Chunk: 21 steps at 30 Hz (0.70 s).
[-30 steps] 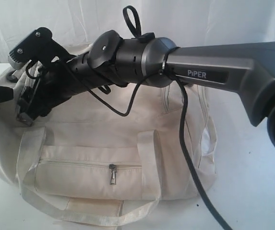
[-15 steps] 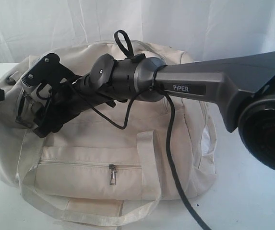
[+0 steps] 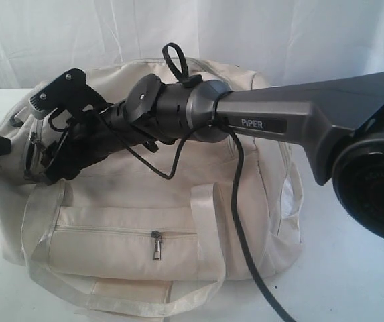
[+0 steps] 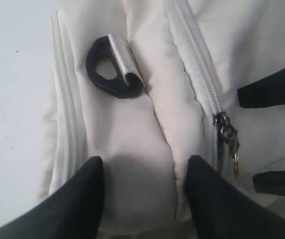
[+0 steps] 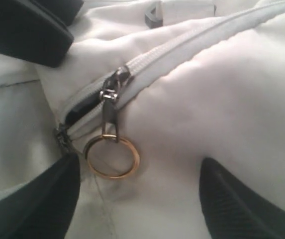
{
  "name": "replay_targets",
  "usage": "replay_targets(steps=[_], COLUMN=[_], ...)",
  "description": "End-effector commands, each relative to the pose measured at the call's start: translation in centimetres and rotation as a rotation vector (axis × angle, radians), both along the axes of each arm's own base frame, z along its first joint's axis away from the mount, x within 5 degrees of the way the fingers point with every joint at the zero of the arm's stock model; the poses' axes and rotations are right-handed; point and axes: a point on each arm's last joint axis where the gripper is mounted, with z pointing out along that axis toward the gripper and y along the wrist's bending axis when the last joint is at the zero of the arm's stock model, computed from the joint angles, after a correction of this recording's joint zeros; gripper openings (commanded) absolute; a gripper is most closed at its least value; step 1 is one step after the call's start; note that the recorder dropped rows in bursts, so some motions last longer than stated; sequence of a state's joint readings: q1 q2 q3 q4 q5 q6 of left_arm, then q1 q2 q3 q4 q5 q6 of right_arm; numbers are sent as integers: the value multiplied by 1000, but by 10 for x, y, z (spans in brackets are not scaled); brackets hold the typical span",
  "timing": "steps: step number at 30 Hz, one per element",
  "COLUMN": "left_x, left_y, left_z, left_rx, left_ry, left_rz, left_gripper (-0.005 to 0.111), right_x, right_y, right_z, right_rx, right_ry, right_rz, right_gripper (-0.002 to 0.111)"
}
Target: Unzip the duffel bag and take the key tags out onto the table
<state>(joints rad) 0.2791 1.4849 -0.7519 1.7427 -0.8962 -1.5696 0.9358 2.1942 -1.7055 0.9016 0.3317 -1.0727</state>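
Observation:
The cream duffel bag lies on the white table. My right arm reaches across it to its left end. My right gripper is open just over the main zip's metal pull. The pull's gold ring hangs beside one finger. The zip shows only a short dark gap at that end. My left gripper is open, its fingers straddling a bulge of fabric at the same end, below the dark D-ring. The key tags are hidden.
A closed front pocket with its own zip pull faces the camera, and webbing handles loop around it. My right arm's black cable trails over the bag. White curtain hangs behind.
My right arm has dropped lower and slightly away from the bag's left end, then nearly stopped. The left gripper's tip at the left edge sank slightly. The bag's body has not moved, but its left end has sagged a little.

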Motion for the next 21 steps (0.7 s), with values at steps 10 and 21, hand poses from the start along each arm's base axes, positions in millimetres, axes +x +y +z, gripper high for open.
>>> replay_targets(steps=[10, 21], left_x=[-2, -1], left_y=[-3, -3], left_z=[-1, -1], left_rx=[-6, -3], left_ry=[3, 3], left_rz=[-21, -16], left_gripper=[45, 45], right_x=[-2, -1], right_y=[14, 16], right_z=[-16, -10], right_rx=[7, 22], right_ry=[77, 66], right_rz=[29, 31], right_gripper=[50, 21])
